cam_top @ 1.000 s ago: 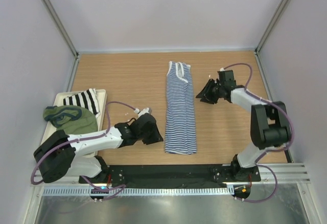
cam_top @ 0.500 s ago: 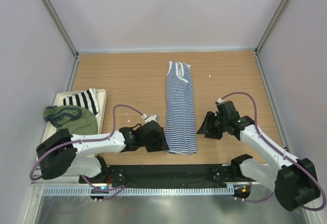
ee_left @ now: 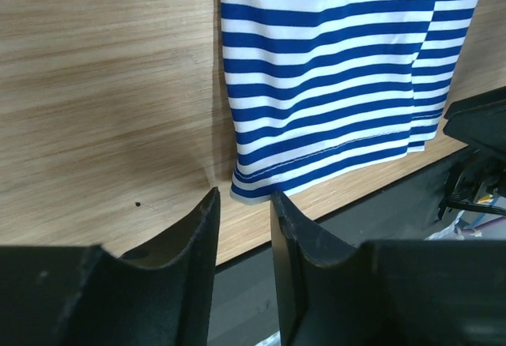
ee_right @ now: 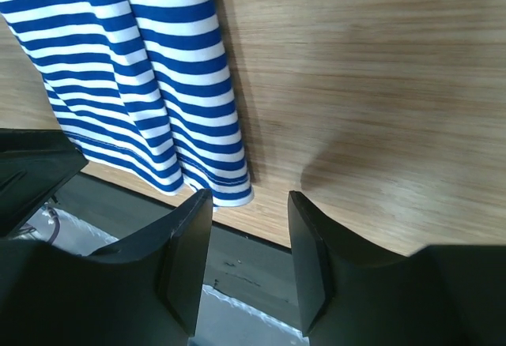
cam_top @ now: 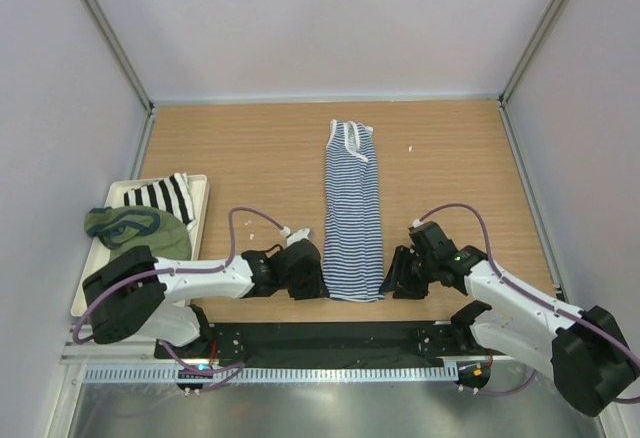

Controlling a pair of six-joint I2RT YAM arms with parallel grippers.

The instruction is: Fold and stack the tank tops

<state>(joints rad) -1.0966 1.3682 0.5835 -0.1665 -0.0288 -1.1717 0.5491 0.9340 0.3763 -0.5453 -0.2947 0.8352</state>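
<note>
**Left gripper** (ee_left: 241,204): jaws parted by a narrow gap, with nothing between them. One hem corner of the striped tank top (ee_left: 332,69) lies just ahead of that gap, flat on the table (ee_left: 103,85). The rest of the cloth runs away from the jaws, ahead and to one side.

**Right gripper** (ee_right: 249,202): jaws released somewhat wider, likewise empty. The opposite hem corner lies just ahead of the gap, close beside one fingertip, and doubled layers show at its edge.

**Seen from above:** both grippers flank the hem end of the garment. It lies as a long narrow strip, apparently folded lengthwise, with its straps at the end far from the jaws.

**Step in hand, by judgement:** pinching the two hem corners to carry the hem toward the straps.
- Each lower finger should slide under every layer at its corner before closing, since the folded edge could split and leave a layer behind.
- The two grips should close level with each other and rise together, so that the hem travels square and the stripes do not skew.

**Away from the jaws:** well off to the outer side of the left gripper, the olive tank top (cam_top: 140,233) lies heaped on the tray (cam_top: 197,180). Beside it is a bolder black-and-white striped cloth (cam_top: 160,196). The olive top looks not yet folded.
</note>
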